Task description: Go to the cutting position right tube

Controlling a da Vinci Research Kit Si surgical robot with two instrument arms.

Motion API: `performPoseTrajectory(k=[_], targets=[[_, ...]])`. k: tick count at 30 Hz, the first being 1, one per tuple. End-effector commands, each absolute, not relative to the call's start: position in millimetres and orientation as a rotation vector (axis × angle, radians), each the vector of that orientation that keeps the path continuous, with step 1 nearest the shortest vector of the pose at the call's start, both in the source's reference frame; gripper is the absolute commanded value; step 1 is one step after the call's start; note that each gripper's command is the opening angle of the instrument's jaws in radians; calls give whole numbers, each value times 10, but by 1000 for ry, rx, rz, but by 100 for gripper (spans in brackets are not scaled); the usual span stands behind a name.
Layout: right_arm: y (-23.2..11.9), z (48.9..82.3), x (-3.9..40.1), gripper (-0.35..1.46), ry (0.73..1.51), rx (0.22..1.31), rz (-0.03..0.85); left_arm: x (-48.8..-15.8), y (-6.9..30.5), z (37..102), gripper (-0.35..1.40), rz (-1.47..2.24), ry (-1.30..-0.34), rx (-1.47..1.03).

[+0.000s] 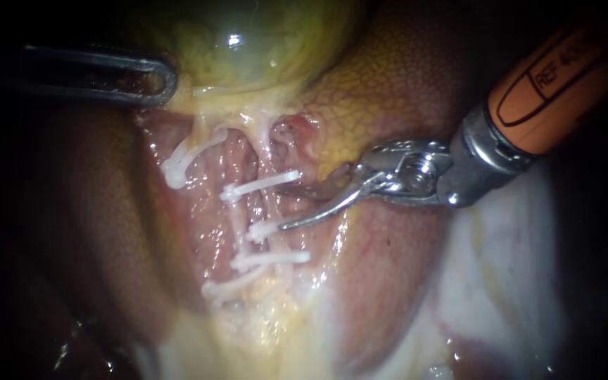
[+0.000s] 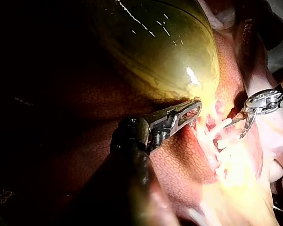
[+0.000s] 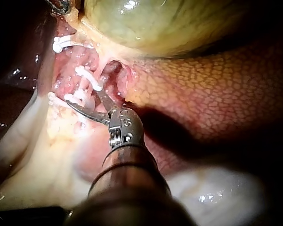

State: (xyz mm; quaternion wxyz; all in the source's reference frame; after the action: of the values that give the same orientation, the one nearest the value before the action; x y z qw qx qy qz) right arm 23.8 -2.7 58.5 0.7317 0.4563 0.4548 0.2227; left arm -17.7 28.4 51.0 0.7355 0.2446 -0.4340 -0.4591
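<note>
The green-yellow gallbladder [image 1: 248, 42] lies at the top. Below it two pale tubes carry several white clips [image 1: 258, 184]. My right instrument [image 1: 286, 207] comes in from the upper right on an orange shaft. Its two thin blades stand open beside the right tube [image 1: 265, 207], pointing at the stretch between two clips; in the right wrist view the same blades [image 3: 87, 101] spread among the clips. My left instrument [image 1: 167, 81] reaches in from the left, and its slotted jaws [image 2: 194, 112] are shut on the yellow tissue at the gallbladder's lower end.
Mottled brown-yellow liver [image 1: 402, 91] lies under and around my right instrument's shaft. Dark liver [image 1: 72, 211] fills the left side. Pale whitish tissue [image 1: 501, 267] spreads at the lower right. One more clip [image 1: 177, 165] sits on the left tube.
</note>
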Motion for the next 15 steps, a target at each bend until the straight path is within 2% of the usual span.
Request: performPoseTrajectory(k=[1, 10, 15], targets=[[-28, 585, 240, 123, 1003, 1002, 494, -177, 284, 510, -35, -1009, -953, 538], [-30, 585, 251, 123, 1035, 1032, 487, -177, 284, 510, -35, -1009, -953, 538], [-33, 588, 259, 123, 1106, 1076, 477, -177, 284, 510, -35, -1009, -953, 538]])
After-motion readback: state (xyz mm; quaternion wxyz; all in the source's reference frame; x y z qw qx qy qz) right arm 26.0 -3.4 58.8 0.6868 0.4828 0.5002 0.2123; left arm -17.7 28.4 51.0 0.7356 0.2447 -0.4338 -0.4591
